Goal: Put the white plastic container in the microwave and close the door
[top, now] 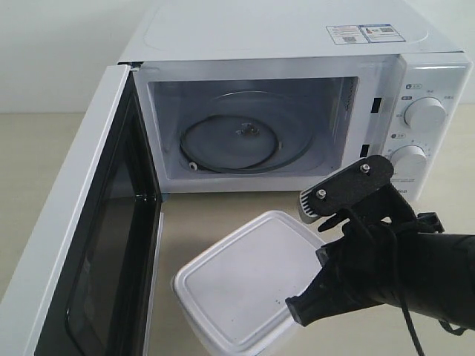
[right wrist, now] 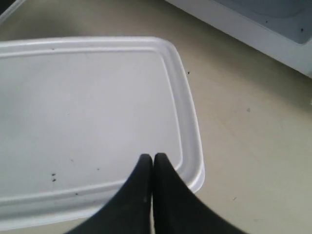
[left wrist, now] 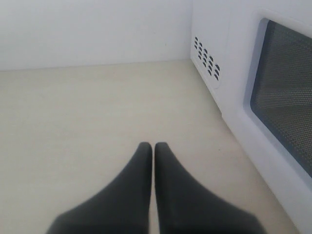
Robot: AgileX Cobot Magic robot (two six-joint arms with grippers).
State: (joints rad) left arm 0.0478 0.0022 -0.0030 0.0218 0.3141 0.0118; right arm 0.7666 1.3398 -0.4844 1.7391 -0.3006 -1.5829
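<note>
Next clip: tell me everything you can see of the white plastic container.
The white plastic container is a translucent white rectangular box with rounded corners, closed by a flat lid with a raised rim; small dark specks dot the lid. It sits flat on the beige table, skewed, in front of the microwave and outside its cavity, beside the open door. The shut right gripper hangs over one corner of the lid; whether it touches cannot be told.

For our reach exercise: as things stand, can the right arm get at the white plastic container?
Probably yes: the right arm has its shut jaws over the white plastic container, nothing between; they must open to grip.
</note>
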